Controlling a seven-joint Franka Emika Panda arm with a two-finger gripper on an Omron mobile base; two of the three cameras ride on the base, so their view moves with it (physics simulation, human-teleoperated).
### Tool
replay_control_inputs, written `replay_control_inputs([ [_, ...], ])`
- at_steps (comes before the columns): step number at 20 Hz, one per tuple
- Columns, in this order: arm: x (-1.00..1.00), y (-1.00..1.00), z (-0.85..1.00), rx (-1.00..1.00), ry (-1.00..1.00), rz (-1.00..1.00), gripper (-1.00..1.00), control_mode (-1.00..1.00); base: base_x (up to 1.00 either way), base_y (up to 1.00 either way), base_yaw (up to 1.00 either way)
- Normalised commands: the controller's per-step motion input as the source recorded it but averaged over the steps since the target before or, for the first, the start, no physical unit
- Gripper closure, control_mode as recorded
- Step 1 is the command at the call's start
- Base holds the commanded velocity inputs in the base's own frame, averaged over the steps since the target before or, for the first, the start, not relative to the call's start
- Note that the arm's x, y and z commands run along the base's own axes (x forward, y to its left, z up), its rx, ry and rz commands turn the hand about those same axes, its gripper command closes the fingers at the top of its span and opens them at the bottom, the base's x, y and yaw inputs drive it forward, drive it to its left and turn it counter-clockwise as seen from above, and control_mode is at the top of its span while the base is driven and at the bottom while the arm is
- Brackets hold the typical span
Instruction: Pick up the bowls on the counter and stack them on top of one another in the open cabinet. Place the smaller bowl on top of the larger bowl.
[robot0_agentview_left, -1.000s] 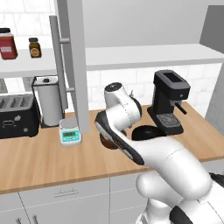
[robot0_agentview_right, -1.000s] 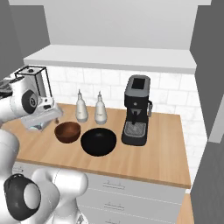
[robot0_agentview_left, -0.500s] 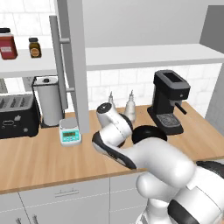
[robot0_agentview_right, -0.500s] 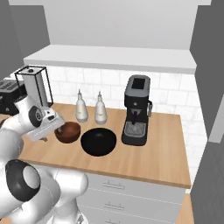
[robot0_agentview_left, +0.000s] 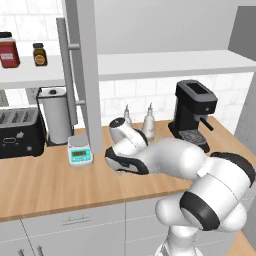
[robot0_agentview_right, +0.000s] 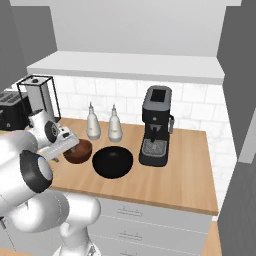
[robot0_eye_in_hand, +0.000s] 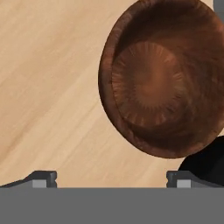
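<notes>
Hovering over the counter (robot0_agentview_right: 165, 182), the gripper (robot0_eye_in_hand: 111, 177) is sitting w/ fingers spread wide, holding nothing. We are seeing the smaller bowl (robot0_eye_in_hand: 164, 78) on the wood, just left of the larger bowl (robot0_agentview_right: 113, 162); rims nearly touching.

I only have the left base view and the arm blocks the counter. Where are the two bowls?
Observer: The right base view shows the smaller bowl on the counter, close beside the larger bowl, on its left.
Operator: Is the gripper holding anything?
Observer: No. In the hand view the gripper is open, with bare counter between its fingertips; the smaller bowl lies ahead, off to one side.
Operator: Anything inside that bowl?
Observer: No, the hand view shows it empty.
</notes>
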Motion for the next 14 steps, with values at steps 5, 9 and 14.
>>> replay_control_inputs([
  [5, 0.38, 0.0, -0.26, 0.0, 0.05, 0.0, -1.0, -1.0, 0.0, 0.0, 0.0],
  [9, 0.24, 0.0, -0.25, -0.01, 0.01, 0.0, -1.0, -1.0, 0.0, 0.0, 0.0],
  [14, 0.27, 0.0, -0.29, -0.01, 0.01, 0.01, -1.0, -1.0, 0.0, 0.0, 0.0],
])
